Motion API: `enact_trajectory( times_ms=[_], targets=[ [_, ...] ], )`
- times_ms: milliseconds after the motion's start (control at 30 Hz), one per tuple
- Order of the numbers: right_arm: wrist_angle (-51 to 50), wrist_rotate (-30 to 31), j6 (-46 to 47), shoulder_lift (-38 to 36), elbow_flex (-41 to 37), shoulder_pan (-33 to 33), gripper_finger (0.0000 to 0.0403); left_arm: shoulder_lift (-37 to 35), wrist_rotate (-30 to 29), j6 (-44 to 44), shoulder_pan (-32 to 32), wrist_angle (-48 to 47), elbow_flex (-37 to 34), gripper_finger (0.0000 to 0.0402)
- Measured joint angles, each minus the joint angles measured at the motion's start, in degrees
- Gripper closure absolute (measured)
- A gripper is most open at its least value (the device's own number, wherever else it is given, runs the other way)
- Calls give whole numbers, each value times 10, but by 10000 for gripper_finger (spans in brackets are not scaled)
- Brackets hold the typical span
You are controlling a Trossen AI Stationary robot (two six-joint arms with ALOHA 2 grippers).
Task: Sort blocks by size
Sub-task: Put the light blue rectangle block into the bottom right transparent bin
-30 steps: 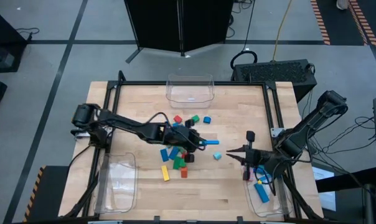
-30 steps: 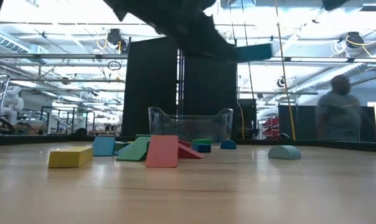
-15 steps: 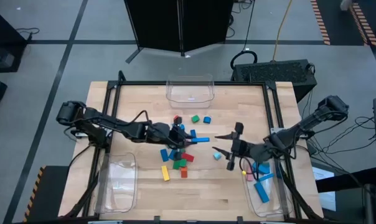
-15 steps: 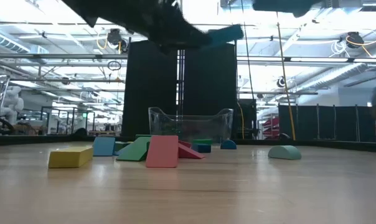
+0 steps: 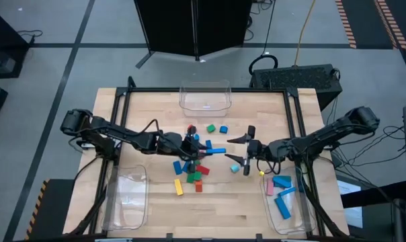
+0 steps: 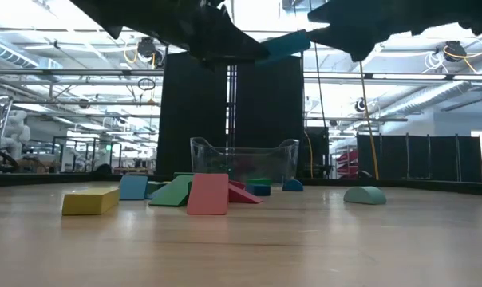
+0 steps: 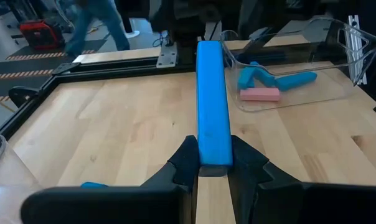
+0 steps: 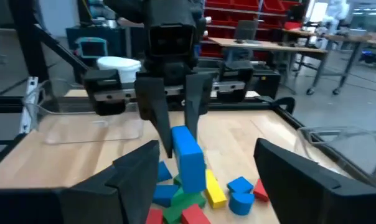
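Note:
My left gripper [image 5: 201, 149] is shut on a long blue bar [image 5: 215, 150], held above the middle of the table; the low view shows the blue bar [image 6: 285, 44] high over the table top. My right gripper [image 5: 231, 149] stands open just to the right of the bar's free end, pointing at it, and touches nothing. In the right wrist view its fingers [image 8: 132, 177] stand wide on either side of the blue bar [image 8: 188, 152]. Several loose blocks [image 5: 193, 169] lie on the table under the left gripper, and a cyan piece [image 5: 234, 168] lies near them. My left gripper pinches the blue bar's end nearest the left arm [image 7: 213, 163] between its two fingers, on the two long sides. The fingers come almost level from the table's left and lie along the bar. The bar sticks out toward the right, clear of the table.
A clear bin [image 5: 283, 202] at the near right holds blue pieces and a pink one. An empty-looking clear bin [image 5: 126, 198] stands at the near left and another bin [image 5: 205, 95] at the far edge. Red, green and blue blocks [image 5: 208, 128] lie toward the far side.
My right gripper has swung from over the near-right bin toward the table's middle, turned to point at the bar, and opened. My left gripper drew back a little toward the table's left with the bar, which stays level and clear of the table.

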Motion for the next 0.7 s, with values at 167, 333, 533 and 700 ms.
enact_trajectory(
  times_ms=[167, 333, 533, 700],
  targets=[
    [3, -48, 8, 0, -2, -14, 201, 0, 0, 0, 0, 14, 0, 354],
    [10, -60, 7, 19, -2, -25, 233, 0, 4, 0, 0, 20, 0, 354],
    [54, -81, 6, 58, -2, -38, 258, 0, 5, 0, 0, 23, 0, 354],
    [69, -83, -3, 64, -2, -37, 289, 0, 5, 0, 0, 23, 0, 353]
  ],
)
